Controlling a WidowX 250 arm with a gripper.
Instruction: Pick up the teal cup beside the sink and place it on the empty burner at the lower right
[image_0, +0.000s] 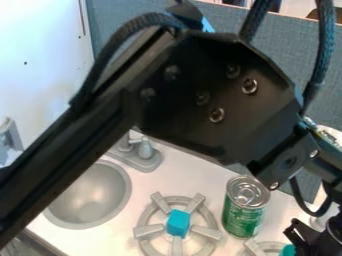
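Observation:
At the lower right corner is the gripper (308, 239), partly cut off by the view's edge, over the right burner. A small teal object (288, 250) shows just left of it at the bottom edge; whether they touch is unclear. A blue block (178, 223) rests on the grey left burner (143, 231). Between the block and the gripper, a green can (242, 217) with a silver top stands upright on the counter.
The round metal sink (89, 196) lies at the left, with a grey faucet (142, 153) behind it. The right burner (255, 247) is partly cut off. The black arm (214, 95) spans the upper view, with a grey partition (127, 15) behind.

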